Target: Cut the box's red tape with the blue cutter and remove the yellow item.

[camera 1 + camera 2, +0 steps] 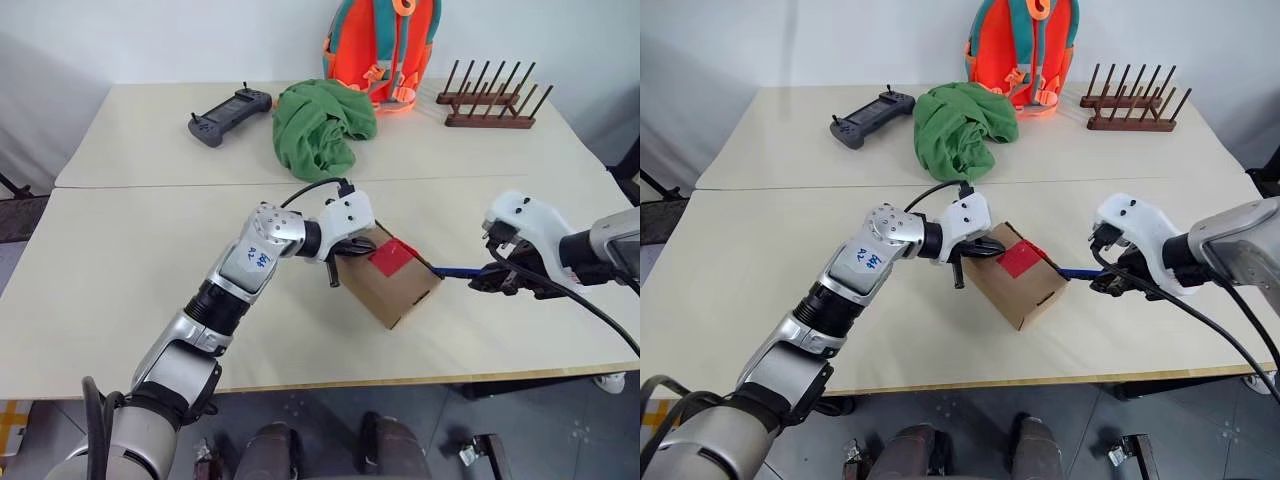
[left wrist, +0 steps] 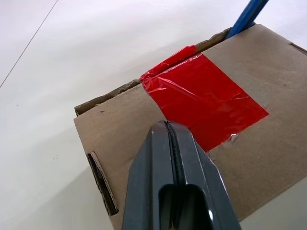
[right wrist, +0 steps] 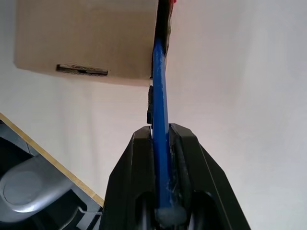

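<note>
The box (image 1: pixel 392 280) sits mid-worktop (image 1: pixel 150 260), lid closed so the contents are hidden. Closed left end effector (image 2: pixel 169 132) presses its top beside the red tape (image 2: pixel 204 103). Right end effector (image 3: pixel 162 132) clamps the blue cutter (image 3: pixel 159 91), tip buried at the box edge.

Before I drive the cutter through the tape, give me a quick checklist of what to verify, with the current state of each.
1. Right pincer shut on the blue cutter: ok.
2. Cutter tip at the box edge beside the red tape: ok.
3. Left pincer shut, pressing on the box top: ok.
4. Red tape cut through: not ok; it looks intact across the flap seam.
5. Box flaps open: not ok.
6. Yellow item inside: cannot tell.
</note>
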